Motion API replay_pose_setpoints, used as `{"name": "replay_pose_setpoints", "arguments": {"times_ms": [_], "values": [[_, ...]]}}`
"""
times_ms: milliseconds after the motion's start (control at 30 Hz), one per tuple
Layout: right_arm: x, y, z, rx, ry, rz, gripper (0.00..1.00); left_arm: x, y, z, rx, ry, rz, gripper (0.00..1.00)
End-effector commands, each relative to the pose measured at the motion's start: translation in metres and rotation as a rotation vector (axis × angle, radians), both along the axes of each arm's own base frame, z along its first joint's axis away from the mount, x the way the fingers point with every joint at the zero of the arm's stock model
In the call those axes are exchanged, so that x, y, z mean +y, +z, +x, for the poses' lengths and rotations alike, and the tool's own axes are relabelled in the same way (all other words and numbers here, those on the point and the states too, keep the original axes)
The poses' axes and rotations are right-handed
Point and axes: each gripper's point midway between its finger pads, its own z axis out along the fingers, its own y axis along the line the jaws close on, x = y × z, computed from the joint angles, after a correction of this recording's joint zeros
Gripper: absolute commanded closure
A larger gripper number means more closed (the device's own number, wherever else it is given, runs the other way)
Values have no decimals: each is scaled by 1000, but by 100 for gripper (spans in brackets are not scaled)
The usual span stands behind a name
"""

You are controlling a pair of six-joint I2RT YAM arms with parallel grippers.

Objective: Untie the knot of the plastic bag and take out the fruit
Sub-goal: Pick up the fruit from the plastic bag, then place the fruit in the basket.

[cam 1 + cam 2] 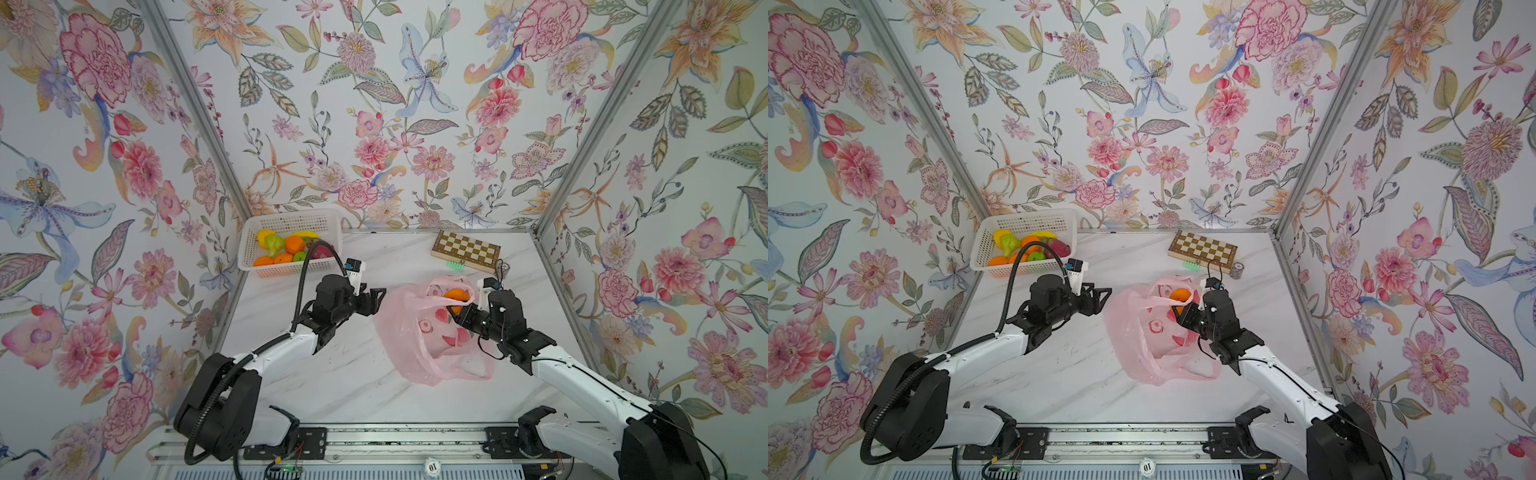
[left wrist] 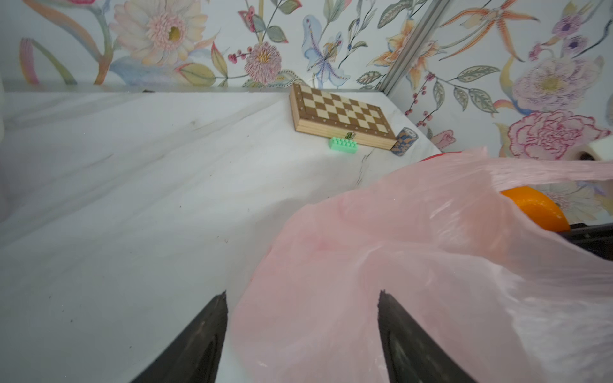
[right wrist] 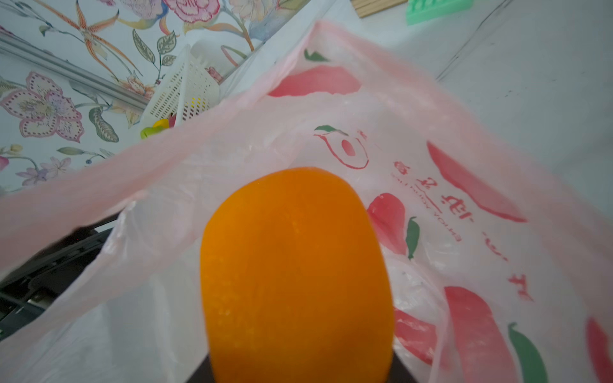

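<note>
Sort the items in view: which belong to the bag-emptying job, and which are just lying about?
Job: pink plastic bag, orange in the right end effector, white basket of fruit.
Lying about: folded chessboard, green toy brick, small patterned roll.

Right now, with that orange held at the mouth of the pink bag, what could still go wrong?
1. A strip of the plastic bag arches over the orange, and the left gripper stands open beside the bag, gripping nothing. Lifting might drag the bag along.
2. The right gripper pinches a smooth, round fruit, which might slip and roll across the table.
</note>
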Motion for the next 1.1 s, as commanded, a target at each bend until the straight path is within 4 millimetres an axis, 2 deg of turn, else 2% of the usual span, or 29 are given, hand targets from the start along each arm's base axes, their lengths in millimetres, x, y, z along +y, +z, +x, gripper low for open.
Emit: {"name": "replay_pose_setpoints", "arguments": {"times_ms": [0,167,267,367,533,733,867,1067], "values": [[-31,-6,-10,75,-97,-17,67,-11,49,-6,-159,-95,-18,23],[-68,29,-7,33,-210,1,67,-2,76,-10,-353,-95,95,23],[-73,63,0,-34,-208,42,67,-7,90,-18,-505,-168,167,23],[-64,97,8,-90,-150,66,67,-22,104,-33,-699,-314,240,22],[-26,152,20,-163,29,165,67,-39,137,-49,-930,-443,242,16],[39,192,22,-170,287,238,67,-56,178,-56,-1135,-541,240,5],[83,202,16,-148,437,246,67,-66,188,-59,-1227,-634,269,1],[123,210,6,-136,544,256,66,-74,185,-48,-1237,-682,339,1]]}}
